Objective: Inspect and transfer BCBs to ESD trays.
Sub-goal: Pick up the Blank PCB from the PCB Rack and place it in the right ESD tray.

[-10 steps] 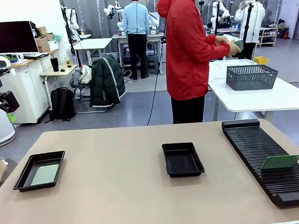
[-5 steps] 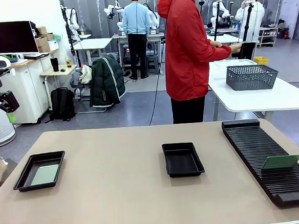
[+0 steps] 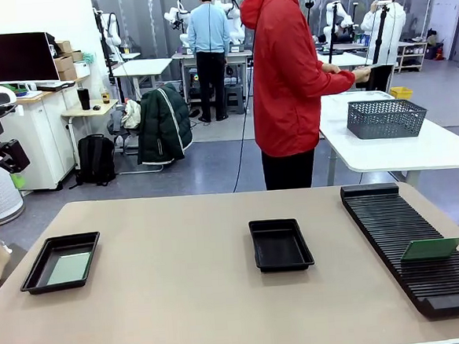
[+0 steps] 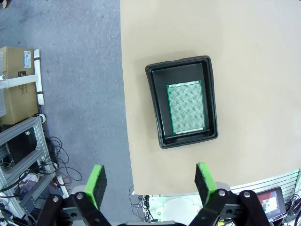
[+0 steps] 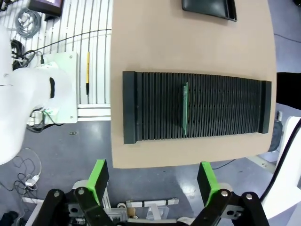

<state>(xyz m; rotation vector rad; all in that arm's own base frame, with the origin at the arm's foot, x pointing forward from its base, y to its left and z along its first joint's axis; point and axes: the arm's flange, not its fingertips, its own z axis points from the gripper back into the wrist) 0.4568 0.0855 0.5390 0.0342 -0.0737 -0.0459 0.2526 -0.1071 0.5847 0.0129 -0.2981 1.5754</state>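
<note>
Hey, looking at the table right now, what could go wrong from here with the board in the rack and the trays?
One: the upright board stands on its thin edge in the rack; the open right pincer, high above, might clip it askew and tip it.
Two: the left tray holds a flat board and sits near the table edge; a nudge may push it off.

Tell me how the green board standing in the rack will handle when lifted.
The board looks thin and flat, so probably stiff and light. Held on edge in the slotted rack, it may snag if pulled askew.
</note>
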